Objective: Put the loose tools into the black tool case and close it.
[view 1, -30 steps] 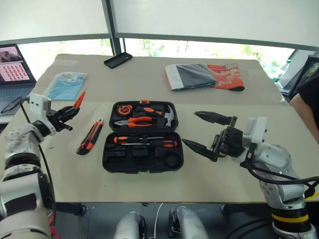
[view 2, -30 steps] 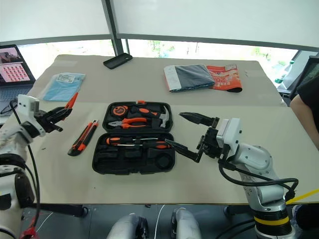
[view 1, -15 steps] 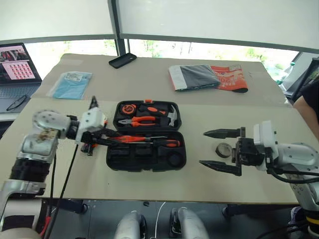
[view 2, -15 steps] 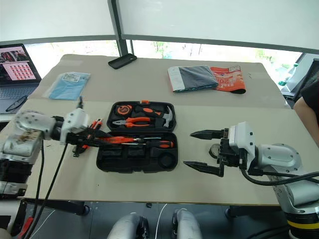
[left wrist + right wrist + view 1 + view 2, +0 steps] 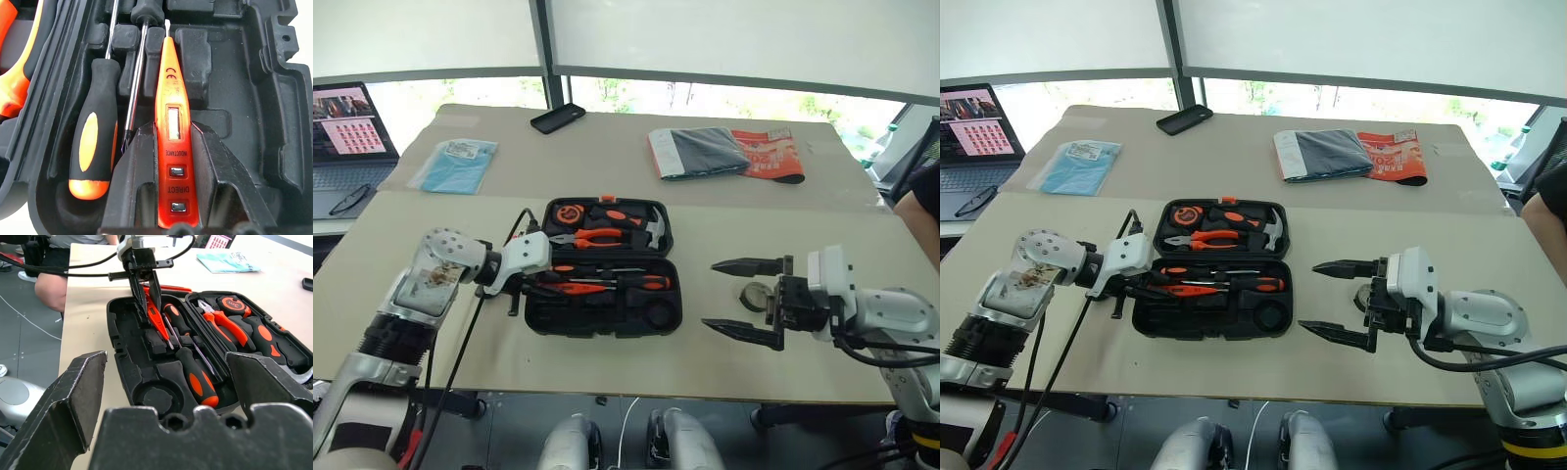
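The black tool case (image 5: 530, 311) lies open at the table's middle. My left gripper (image 5: 541, 283) is shut on the slim all-orange screwdriver (image 5: 167, 98), holding it low over the moulded slots of the case's near half. Beside it, orange-and-black-handled screwdrivers (image 5: 617, 283) lie in their slots. An orange strip just beyond the case looks like the utility knife (image 5: 174, 287). To the right of the case my right gripper (image 5: 709, 294) stands wide open and holds nothing. The small dark tape roll (image 5: 754, 293) lies on the table just behind its fingers.
The case's far half holds pliers (image 5: 590, 238), a hammer (image 5: 649, 229) and a tape measure (image 5: 567, 211). At the table's far side are a black phone (image 5: 558, 117), a blue packet (image 5: 455, 164) and magazines (image 5: 724, 154). A laptop (image 5: 347, 122) stands far left. A person's arm (image 5: 925, 211) shows at the right edge.
My left gripper has swung right from the table's left side to the case and lowered the slim orange screwdriver into the near half. The right gripper drew back rightward, still open.
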`<state>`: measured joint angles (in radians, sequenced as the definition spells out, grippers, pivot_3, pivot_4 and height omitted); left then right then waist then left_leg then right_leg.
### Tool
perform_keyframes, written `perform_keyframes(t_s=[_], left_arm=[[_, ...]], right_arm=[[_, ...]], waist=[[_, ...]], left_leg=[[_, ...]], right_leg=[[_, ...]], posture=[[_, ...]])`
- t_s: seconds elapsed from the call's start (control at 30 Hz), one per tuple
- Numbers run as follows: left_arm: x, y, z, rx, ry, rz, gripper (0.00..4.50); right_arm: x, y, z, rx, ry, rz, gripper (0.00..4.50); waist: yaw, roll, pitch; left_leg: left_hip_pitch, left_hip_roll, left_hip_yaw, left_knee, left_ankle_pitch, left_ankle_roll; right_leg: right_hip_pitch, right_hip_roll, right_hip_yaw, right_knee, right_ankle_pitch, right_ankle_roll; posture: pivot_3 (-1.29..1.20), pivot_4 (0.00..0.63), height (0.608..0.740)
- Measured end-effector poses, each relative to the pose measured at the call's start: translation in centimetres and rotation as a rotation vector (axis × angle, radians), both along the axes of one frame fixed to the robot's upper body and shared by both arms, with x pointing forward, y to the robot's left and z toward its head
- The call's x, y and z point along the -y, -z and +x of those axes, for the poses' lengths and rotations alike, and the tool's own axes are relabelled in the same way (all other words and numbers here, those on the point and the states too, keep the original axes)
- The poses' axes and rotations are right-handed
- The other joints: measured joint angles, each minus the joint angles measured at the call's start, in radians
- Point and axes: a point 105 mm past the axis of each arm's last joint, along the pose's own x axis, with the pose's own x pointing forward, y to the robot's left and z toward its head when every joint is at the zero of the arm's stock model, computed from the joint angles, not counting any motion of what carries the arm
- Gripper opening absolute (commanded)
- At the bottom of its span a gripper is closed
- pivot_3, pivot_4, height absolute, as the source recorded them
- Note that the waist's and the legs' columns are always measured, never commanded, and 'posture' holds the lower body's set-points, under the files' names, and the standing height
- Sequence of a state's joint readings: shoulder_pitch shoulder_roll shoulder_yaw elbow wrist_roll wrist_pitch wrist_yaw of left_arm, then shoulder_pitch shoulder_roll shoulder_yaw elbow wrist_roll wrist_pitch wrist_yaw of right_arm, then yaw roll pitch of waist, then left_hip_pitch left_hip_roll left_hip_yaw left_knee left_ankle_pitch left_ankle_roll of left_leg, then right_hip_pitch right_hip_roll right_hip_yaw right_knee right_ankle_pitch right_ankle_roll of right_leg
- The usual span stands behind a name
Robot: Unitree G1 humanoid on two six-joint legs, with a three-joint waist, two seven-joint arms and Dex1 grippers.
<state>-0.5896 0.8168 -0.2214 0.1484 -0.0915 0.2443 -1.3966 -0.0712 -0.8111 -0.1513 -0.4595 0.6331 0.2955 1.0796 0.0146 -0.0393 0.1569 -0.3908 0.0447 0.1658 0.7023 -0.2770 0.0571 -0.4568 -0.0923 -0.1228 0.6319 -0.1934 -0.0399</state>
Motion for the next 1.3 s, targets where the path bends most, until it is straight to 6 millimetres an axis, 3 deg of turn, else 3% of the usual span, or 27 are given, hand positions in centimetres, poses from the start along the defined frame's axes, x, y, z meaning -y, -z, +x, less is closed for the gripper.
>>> perform_keyframes(t_s=[0.43, 0.73, 0.8, 0.83, 0.93, 1.1, 1.2, 1.3], left_arm=[[-0.8, -0.2, -0.5, -0.002, 0.057, 0.138, 0.48], [-0.7, 0.2, -0.5, -0.004, 0.055, 0.131, 0.48], [-0.4, 0.5, -0.5, -0.044, 0.037, 0.073, 1.48], [-0.4, 0.8, -0.8, -0.085, 0.032, 0.032, 1.67], [-0.3, 1.1, -1.1, -0.102, 0.056, -0.023, 2.85], [0.2, -2.1, -0.5, 0.013, 0.067, -0.232, 4.46], [-0.2, -4.5, -0.2, 0.094, 0.058, -0.348, 4.46], [-0.5, -4.9, 0.0, 0.121, 0.031, -0.370, 4.46]], right_arm=[[0.0, 0.1, 0.1, 0.001, 0.018, 0.008, 4.50], [0.0, 0.1, 0.1, 0.001, 0.018, 0.013, 4.50], [-0.1, 0.0, 0.1, 0.002, 0.016, 0.014, 4.50], [-0.2, 0.0, 0.1, 0.004, 0.013, 0.019, 4.50], [-0.3, 0.0, 0.1, 0.002, 0.007, 0.019, 4.50], [-0.3, 0.3, 0.0, -0.008, 0.003, 0.018, 4.50], [-0.2, 0.4, -0.1, -0.017, 0.000, 0.017, 4.50], [-0.2, 0.5, -0.1, -0.021, -0.002, 0.017, 4.50]], waist=[[-0.010, 0.001, 0.000], [-0.005, 0.001, -0.001], [-0.003, 0.003, -0.002], [-0.003, 0.003, -0.002], [-0.002, 0.003, -0.002], [-0.002, 0.003, -0.002], [-0.002, 0.003, -0.002], [-0.003, 0.003, -0.002]], left_leg=[[0.002, 0.001, 0.000, -0.001, 0.000, -0.001], [0.002, 0.000, 0.000, 0.000, -0.001, 0.000], [0.002, 0.000, 0.000, 0.000, -0.001, 0.001], [0.001, 0.000, 0.000, 0.000, -0.001, 0.001], [0.000, 0.000, 0.000, 0.000, 0.000, 0.000], [-0.001, 0.000, 0.000, 0.002, 0.000, -0.001], [0.000, 0.000, 0.000, 0.003, 0.000, -0.001], [0.000, 0.000, 0.000, 0.003, 0.000, -0.001]], right_leg=[[0.000, 0.002, 0.002, 0.000, 0.000, 0.000], [0.000, 0.001, 0.001, 0.000, 0.000, 0.000], [0.001, 0.001, 0.001, 0.000, 0.000, 0.000], [0.000, 0.001, 0.001, 0.000, 0.000, 0.000], [0.000, 0.001, 0.001, 0.000, 0.000, 0.000], [0.000, 0.000, 0.000, 0.000, 0.000, 0.000], [0.001, 0.000, 0.001, 0.000, 0.001, 0.001], [0.001, 0.000, 0.001, 0.001, 0.001, 0.001]], posture=[[0.00, 0.150, 0.740], [0.00, 0.150, 0.740], [0.00, 0.150, 0.740], [0.00, 0.150, 0.740], [0.00, 0.150, 0.740], [0.00, 0.150, 0.740], [0.00, 0.150, 0.740], [0.00, 0.150, 0.740]])
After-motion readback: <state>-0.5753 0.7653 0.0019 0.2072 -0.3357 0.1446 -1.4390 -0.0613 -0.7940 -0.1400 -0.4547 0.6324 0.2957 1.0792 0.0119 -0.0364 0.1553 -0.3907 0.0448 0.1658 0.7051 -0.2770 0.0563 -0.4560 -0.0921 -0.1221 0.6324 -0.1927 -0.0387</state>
